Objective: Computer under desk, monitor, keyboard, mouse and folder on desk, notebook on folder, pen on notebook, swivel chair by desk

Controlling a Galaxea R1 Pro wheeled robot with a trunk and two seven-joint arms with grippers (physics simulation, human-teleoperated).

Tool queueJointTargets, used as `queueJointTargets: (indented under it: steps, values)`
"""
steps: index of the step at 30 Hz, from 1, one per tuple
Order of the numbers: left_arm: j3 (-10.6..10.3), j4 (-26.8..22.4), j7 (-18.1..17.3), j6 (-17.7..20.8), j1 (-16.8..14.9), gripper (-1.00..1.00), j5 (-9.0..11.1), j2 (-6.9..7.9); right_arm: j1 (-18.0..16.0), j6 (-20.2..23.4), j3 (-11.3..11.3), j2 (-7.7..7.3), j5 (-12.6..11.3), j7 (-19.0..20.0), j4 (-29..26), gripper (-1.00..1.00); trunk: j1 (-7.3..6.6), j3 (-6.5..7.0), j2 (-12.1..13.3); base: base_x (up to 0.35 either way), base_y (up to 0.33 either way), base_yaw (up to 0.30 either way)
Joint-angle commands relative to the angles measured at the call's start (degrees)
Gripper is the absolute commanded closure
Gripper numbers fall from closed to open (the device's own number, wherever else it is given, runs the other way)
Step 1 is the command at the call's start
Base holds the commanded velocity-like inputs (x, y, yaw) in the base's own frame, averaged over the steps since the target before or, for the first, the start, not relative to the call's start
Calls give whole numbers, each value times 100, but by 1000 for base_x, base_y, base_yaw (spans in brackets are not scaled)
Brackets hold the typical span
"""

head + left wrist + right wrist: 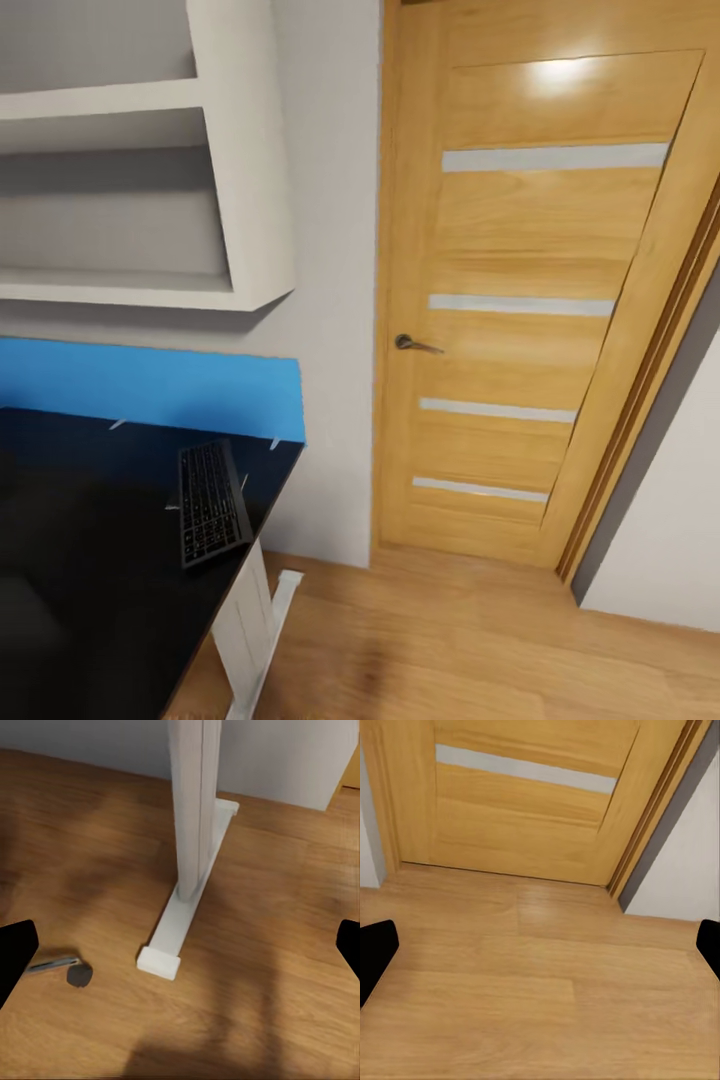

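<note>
The keyboard (pixel 212 504) lies near the desk's (pixel 90 560) right edge, well apart from both grippers' wide-spread fingers (pixel 16 952) (pixel 376 949).

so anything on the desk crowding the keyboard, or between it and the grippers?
A thin, light object pokes out from under the keyboard on both sides; the keyboard lies near the right edge of the desk, by the blue back panel. Both wrist views look at bare floor, the left gripper facing a white desk leg, open like the right gripper.
</note>
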Motion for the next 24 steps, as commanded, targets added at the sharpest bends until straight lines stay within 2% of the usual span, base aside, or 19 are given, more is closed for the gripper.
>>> queueJointTargets:
  steps: [1, 8, 17, 21, 24]
  values:
    - [1, -6, 1, -8, 1, -100, 11, -3, -4, -1, 0, 3, 59, -135, 2, -100, 0, -6, -4, 0, 0, 286]
    - [4, -4, 2, -8, 1, -100, 11, -9, -4, -1, -21, -10, 57, -309, -16, -100, 0, -6, -4, 0, -34, 286]
    - [0, -4, 9, -8, 1, -100, 11, -1, -4, -1, -7, 0, 70, -355, 1, -100, 0, -6, -4, 0, -266, 287]
    - [5, -4, 22, -8, 1, -100, 14, 7, -4, -1, 36, 54, 98, -341, 39, -100, 0, -6, -4, -1, -304, 287]
    - [17, -8, 31, 185, 1, -100, 25, 20, -4, -1, 44, 92, 104, -325, 53, -100, 0, -6, -4, -110, -195, 287]
